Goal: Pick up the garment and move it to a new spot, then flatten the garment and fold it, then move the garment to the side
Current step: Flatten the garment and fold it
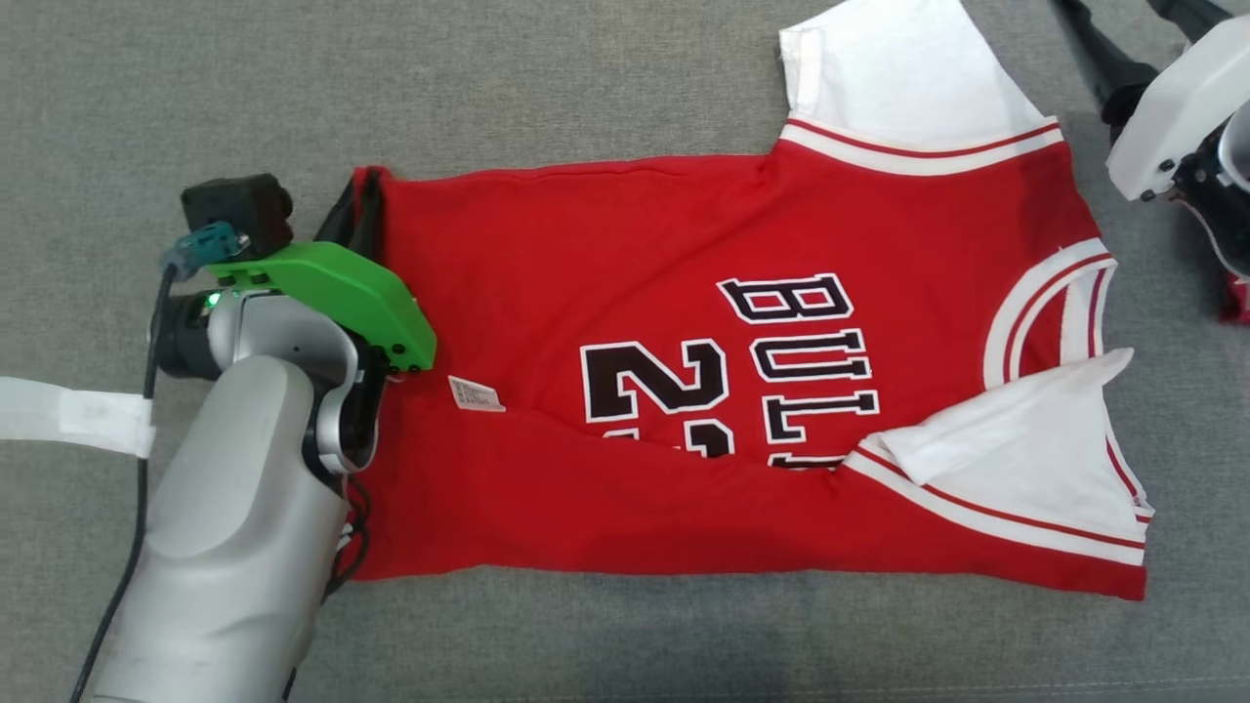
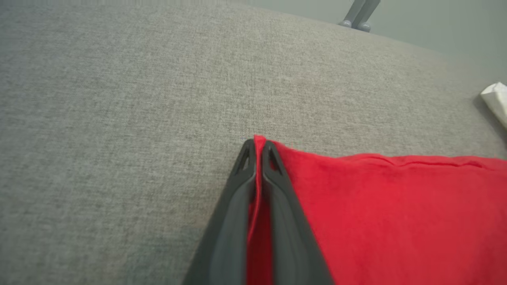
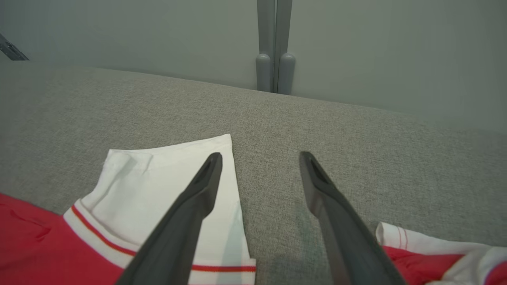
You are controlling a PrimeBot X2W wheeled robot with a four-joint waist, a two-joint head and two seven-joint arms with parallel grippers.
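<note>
At the upper left corner of the garment (image 1: 625, 293), which lies spread with its lettering up across the middle of the grey worktop (image 1: 586, 88), the left pincer (image 2: 257, 143) is clamped on the red hem. A thin fold of cloth is caught between its fingers.

The bite sits at the very corner, so a low, gentle pull away from the shirt seems wise, as a sharp tug could slip the cloth free. It likely pays to wait until the other end is gripped, so that both ends move together.

The left forearm rises from the lower left of the head view. Its wrist is bent and its fingers point up the frame.

The right pincer (image 3: 259, 156) stands wide. One finger is over the white sleeve (image 3: 150, 186) and the other over bare worktop, and it holds nothing.
</note>
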